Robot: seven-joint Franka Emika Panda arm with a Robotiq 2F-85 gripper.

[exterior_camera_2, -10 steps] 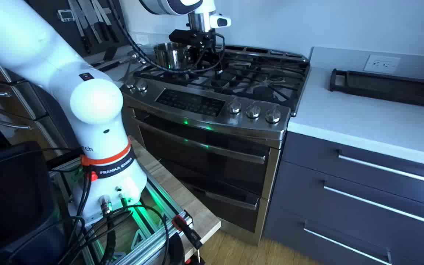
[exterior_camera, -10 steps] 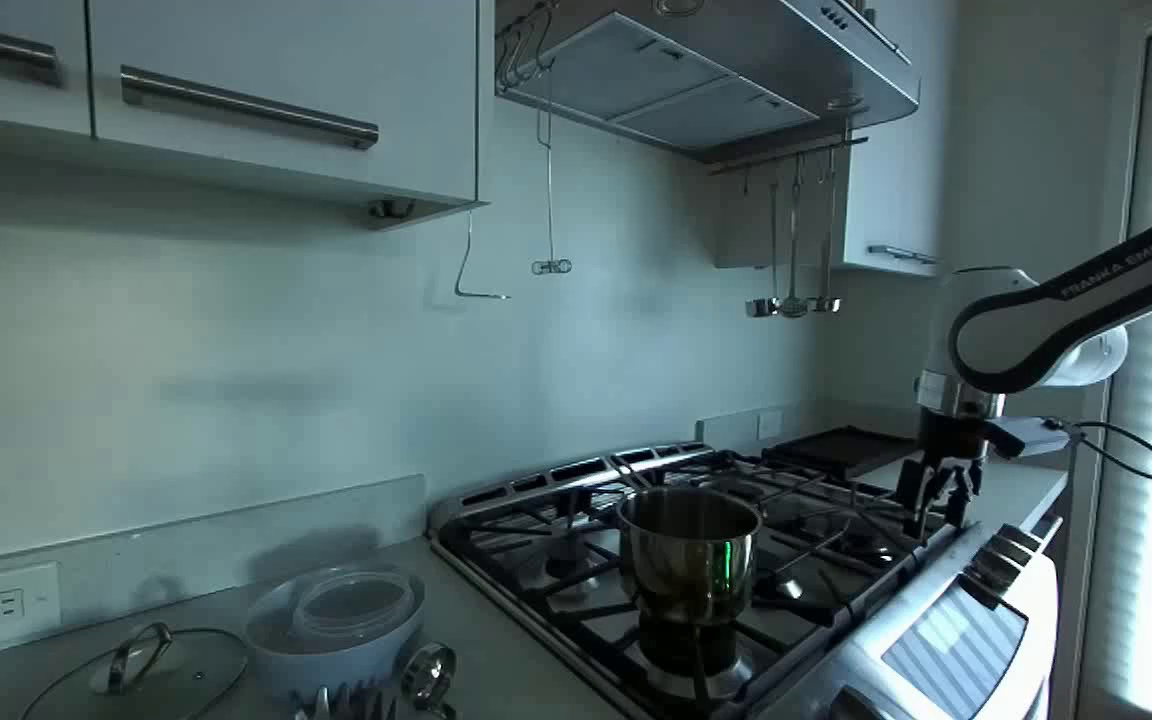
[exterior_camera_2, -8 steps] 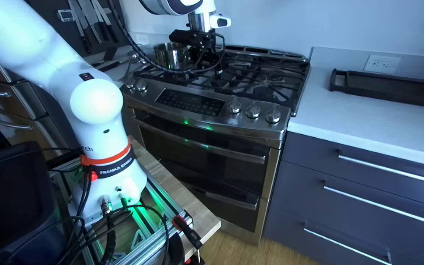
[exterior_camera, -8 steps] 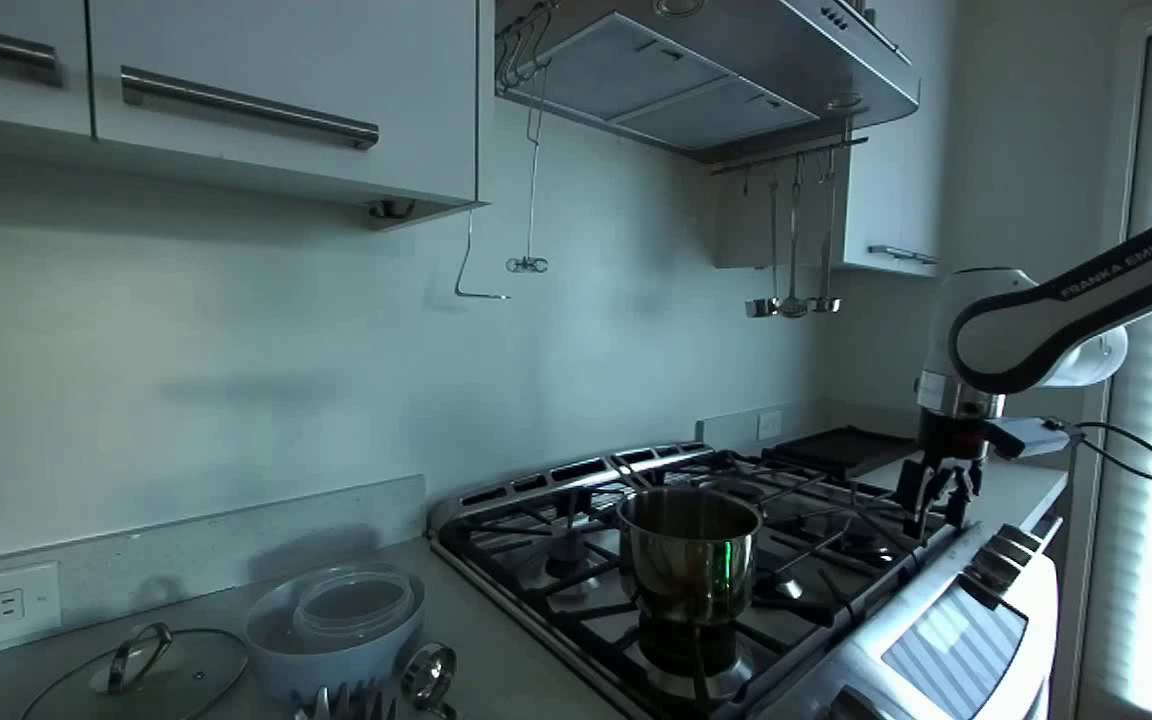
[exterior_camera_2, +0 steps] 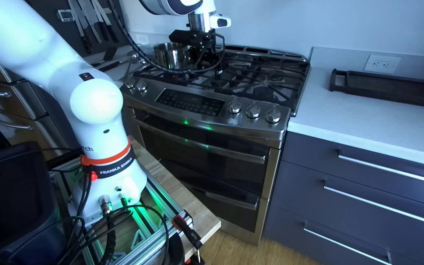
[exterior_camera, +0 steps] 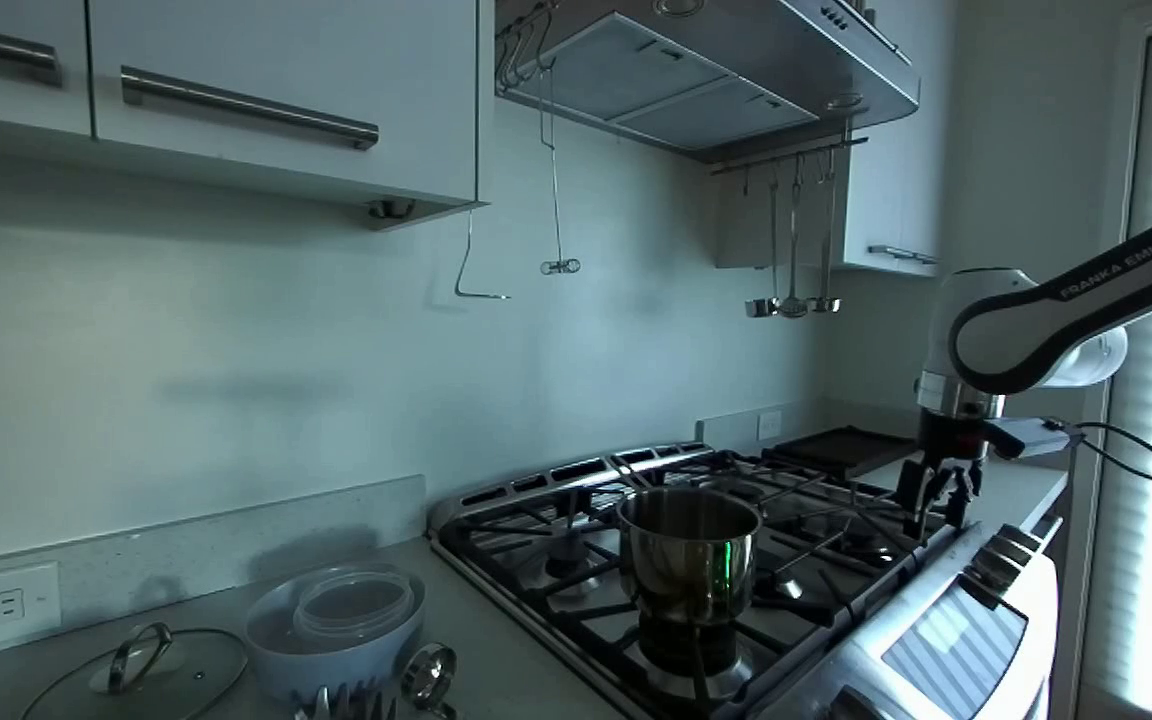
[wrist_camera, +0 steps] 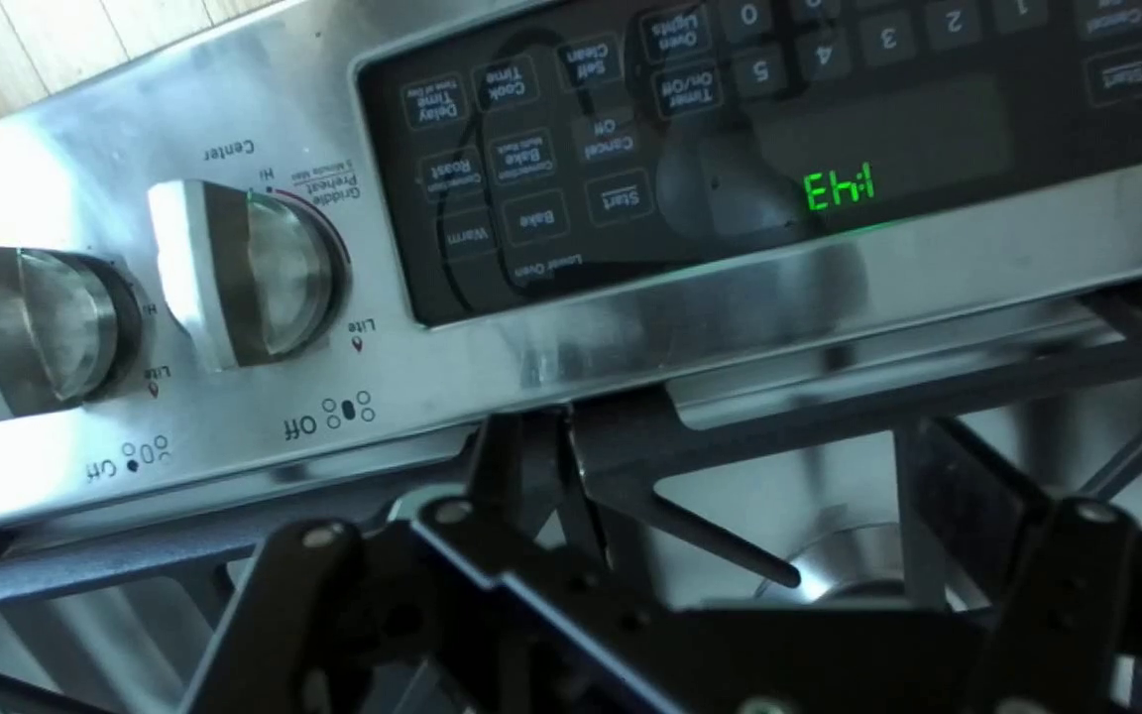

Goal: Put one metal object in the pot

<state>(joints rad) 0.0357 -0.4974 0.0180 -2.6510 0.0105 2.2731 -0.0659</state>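
Note:
The metal object (exterior_camera: 556, 205), a slender silvery utensil with a small rounded head, hangs from a hook under the range hood in an exterior view. It hangs apart from the wall-side hook piece and from my gripper. The shiny steel pot (exterior_camera: 691, 570) stands upright on a burner; it also shows in an exterior view (exterior_camera_2: 171, 56). The pot's bottom inside is hidden. My gripper (exterior_camera: 936, 522) is open and empty, pointing down over the stove's front edge, to the right of the pot. In the wrist view its dark fingers (wrist_camera: 1067, 565) stand wide apart with nothing between them.
The range hood (exterior_camera: 676, 90) overhangs the stove. Several utensils (exterior_camera: 793, 305) hang at its far end. A pale hook-shaped piece (exterior_camera: 481, 294) hangs by the cabinet. A white bowl (exterior_camera: 331, 655) and a glass lid (exterior_camera: 186, 680) lie on the counter. A black tray (exterior_camera_2: 392, 88) lies on the other counter.
The hanging metal object swings: it moved left around half a second ago and is now further right. The arm, gripper and pot have not visibly moved.

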